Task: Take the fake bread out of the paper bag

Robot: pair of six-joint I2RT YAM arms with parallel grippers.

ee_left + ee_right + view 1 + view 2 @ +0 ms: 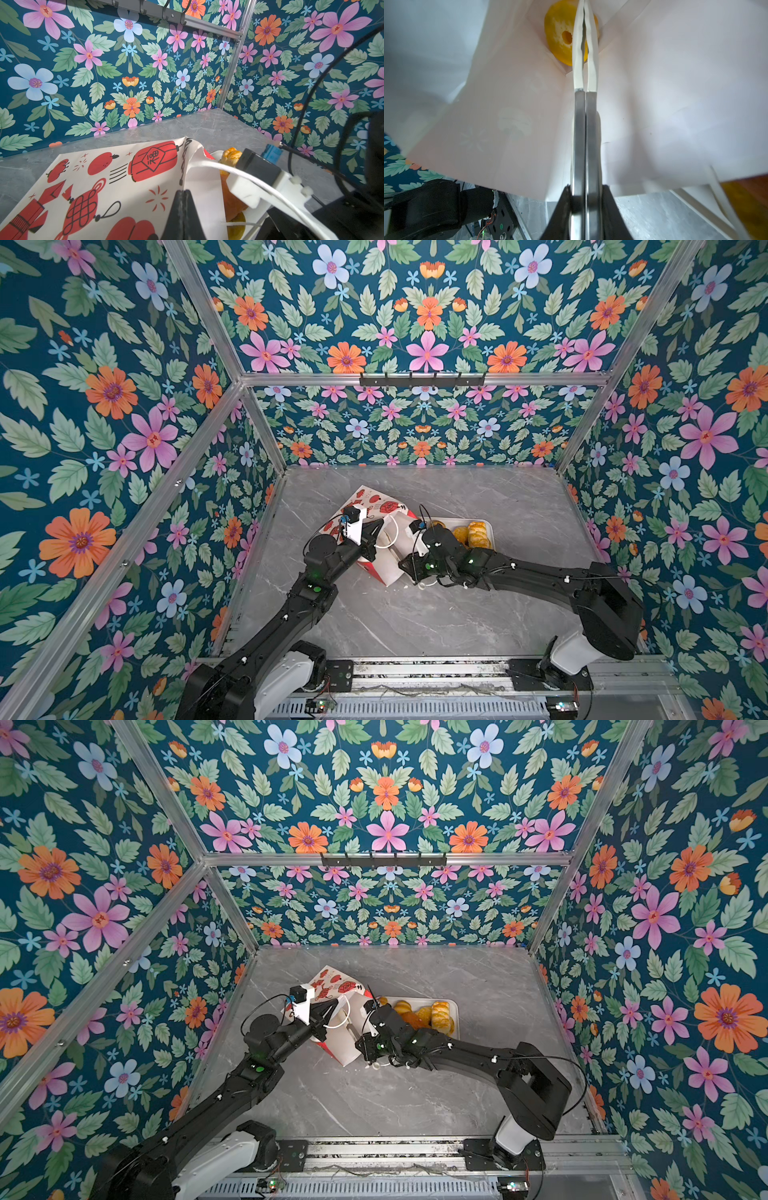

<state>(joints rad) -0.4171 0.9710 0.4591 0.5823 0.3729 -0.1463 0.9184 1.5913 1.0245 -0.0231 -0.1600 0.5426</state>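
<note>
One pc of the fake bread, a yellow ring cake (557, 47), sits deep inside the paper bag (371, 502), right at the tips of the tongs in the right gripper (584, 8). The tongs' long arms (580, 124) are pressed together. Their white ends cross the cake's face just beside its hole; can't tell whether they pinch it or only lie over it. The bag's white inner walls close in on both sides of the tongs.

Rest of the bread, incl. a braided loaf (478, 534), lies on a white tray (457, 520) beside the right wrist, outside the bag and well apart from the tongs' tips.

The left gripper (182, 194) has its black fingers clamped on the bag's top edge, w/ the printed red-lantern panel to one side and the white inner wall to the other. The white cord handle (209, 165) loops just beside them.

In both top views the bag stands tilted on the grey marble tabletop (415, 614), btwn the two grippers.
</note>
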